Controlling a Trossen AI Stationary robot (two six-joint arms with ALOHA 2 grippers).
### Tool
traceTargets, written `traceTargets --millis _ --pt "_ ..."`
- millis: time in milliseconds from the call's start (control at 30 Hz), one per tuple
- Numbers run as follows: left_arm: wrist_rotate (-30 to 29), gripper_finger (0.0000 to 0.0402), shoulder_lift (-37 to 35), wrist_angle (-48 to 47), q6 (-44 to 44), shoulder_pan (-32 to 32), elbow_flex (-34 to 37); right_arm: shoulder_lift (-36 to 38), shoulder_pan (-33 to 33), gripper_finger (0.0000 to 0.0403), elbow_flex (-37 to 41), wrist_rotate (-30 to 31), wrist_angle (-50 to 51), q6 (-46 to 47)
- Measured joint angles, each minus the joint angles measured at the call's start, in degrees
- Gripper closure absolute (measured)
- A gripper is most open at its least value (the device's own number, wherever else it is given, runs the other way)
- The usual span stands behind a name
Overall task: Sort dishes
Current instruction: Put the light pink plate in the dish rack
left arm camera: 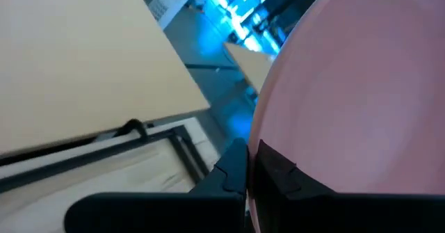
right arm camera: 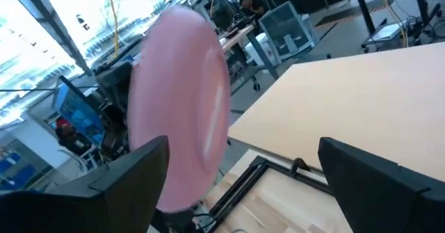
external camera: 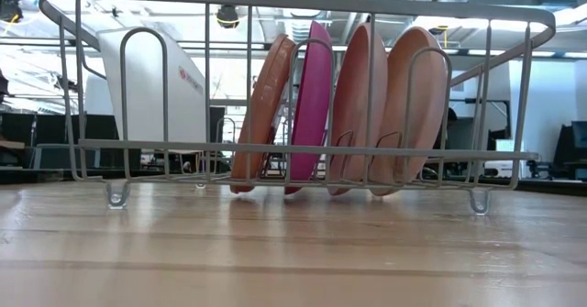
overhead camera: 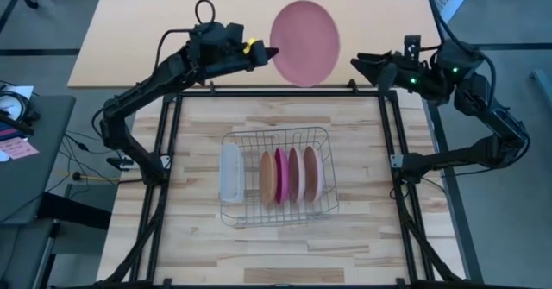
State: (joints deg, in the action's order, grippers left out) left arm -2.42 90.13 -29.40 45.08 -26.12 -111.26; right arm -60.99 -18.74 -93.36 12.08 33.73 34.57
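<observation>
The left gripper [overhead camera: 266, 53] has its fingers clamped on the pale pink plate [overhead camera: 305, 43], holding it above the surface behind the rack [overhead camera: 276, 179], while the right gripper [overhead camera: 360, 66], fingers apart, stands just beside it, seemingly for a handover.

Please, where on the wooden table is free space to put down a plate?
Bare wood lies on every side of the wire rack, widest toward the near edge of the table. The rack itself is crowded: four plates stand beside a white tray.
</observation>
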Motion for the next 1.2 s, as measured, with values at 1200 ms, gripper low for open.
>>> traceTargets --millis 1200 --pt "-24.3 0.0402 6.7 3.4 21.1 15.8 0.7 -0.5 0.5 0.0122 0.0 -6.4 3.0 1.8"
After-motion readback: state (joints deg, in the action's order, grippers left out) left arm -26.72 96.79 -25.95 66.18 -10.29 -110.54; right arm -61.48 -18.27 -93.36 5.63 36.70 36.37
